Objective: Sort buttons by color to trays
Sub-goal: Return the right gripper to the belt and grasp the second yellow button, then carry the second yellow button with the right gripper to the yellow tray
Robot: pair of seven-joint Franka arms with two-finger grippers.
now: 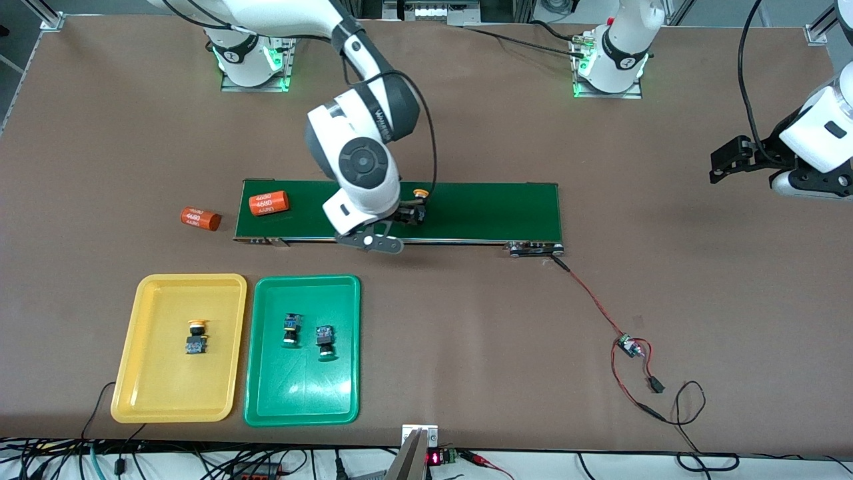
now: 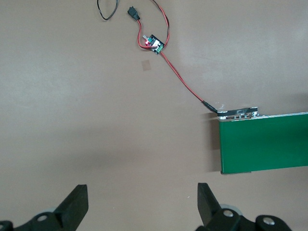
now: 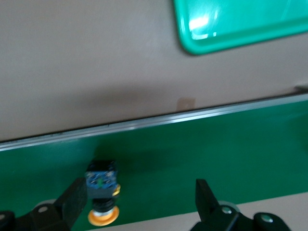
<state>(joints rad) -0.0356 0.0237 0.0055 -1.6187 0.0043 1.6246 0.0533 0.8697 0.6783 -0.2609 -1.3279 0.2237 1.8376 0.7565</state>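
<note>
A yellow-capped button [image 1: 420, 195] lies on its side on the dark-green conveyor belt [image 1: 486, 210]. My right gripper [image 1: 408, 217] hangs low over it, open. In the right wrist view the button [image 3: 101, 191] lies between the fingers, close to one finger [image 3: 73, 198], and I cannot tell whether they touch. The yellow tray [image 1: 153, 373] holds one yellow-capped button [image 1: 196, 337]. The green tray [image 1: 303, 393] holds two green-capped buttons [image 1: 291, 329] [image 1: 325, 341]. My left gripper [image 1: 726, 162] waits open and empty over bare table past the belt's end on the left arm's side.
One orange cylinder [image 1: 268, 203] lies on the belt toward the right arm's end, another [image 1: 200, 218] on the table beside that end. A small circuit board [image 1: 628, 345] with red and black wires runs from the belt's motor end [image 1: 536, 249]. A green tray corner [image 3: 240, 24] shows.
</note>
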